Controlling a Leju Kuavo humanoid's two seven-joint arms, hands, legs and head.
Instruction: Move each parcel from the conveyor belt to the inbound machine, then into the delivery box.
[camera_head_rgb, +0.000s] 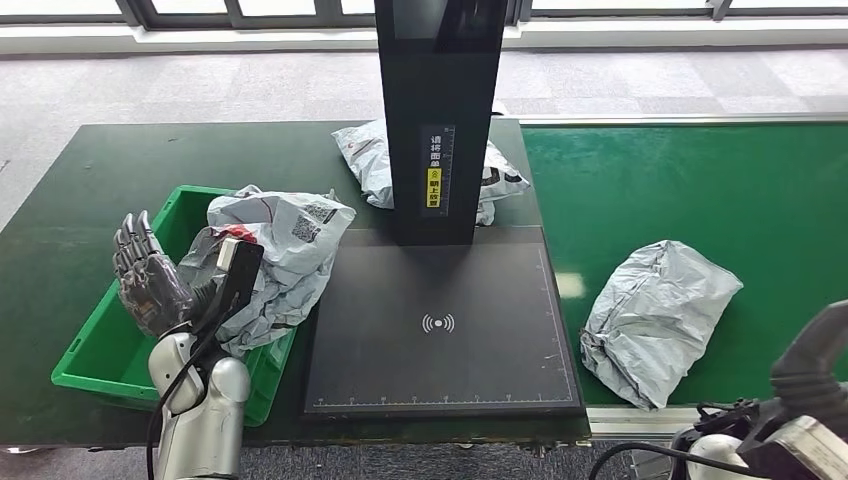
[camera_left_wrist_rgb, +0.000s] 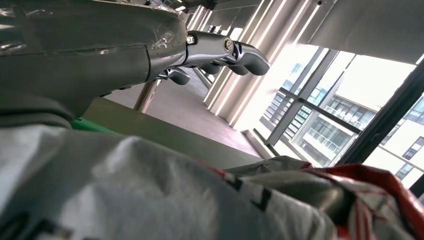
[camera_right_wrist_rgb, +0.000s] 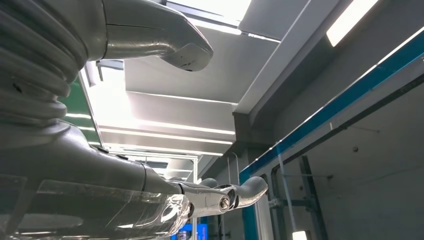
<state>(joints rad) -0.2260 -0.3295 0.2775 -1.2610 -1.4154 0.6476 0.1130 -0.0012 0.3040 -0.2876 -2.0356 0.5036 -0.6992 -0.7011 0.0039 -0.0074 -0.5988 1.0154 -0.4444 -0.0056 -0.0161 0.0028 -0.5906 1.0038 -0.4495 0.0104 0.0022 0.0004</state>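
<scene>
Dark green table (camera_head_rgb: 150, 160) under the equipment, standing on grey carpeted floor (camera_head_rgb: 650, 80). Window frames (camera_head_rgb: 200, 12) along the far wall. Through the left wrist view, tall glazing (camera_left_wrist_rgb: 320, 115) facing a neighbouring building; through the right wrist view, ceiling light strip (camera_right_wrist_rgb: 355, 20) and blue beam (camera_right_wrist_rgb: 340, 105).

Left robot hand (camera_head_rgb: 150, 275) raised over green bin (camera_head_rgb: 100, 345), fingers spread, nothing in them. Just beside it, toward the scanner, a white parcel (camera_head_rgb: 270, 260) heaps above the bin rim and blocks that side. Beyond the parcel, the flat scanner pad (camera_head_rgb: 440, 330) is bare; its black post (camera_head_rgb: 437, 120) stands at the far edge. Grey parcel (camera_head_rgb: 655, 320) lies on green belt (camera_head_rgb: 690, 180), open belt surface behind it and to its right.
</scene>
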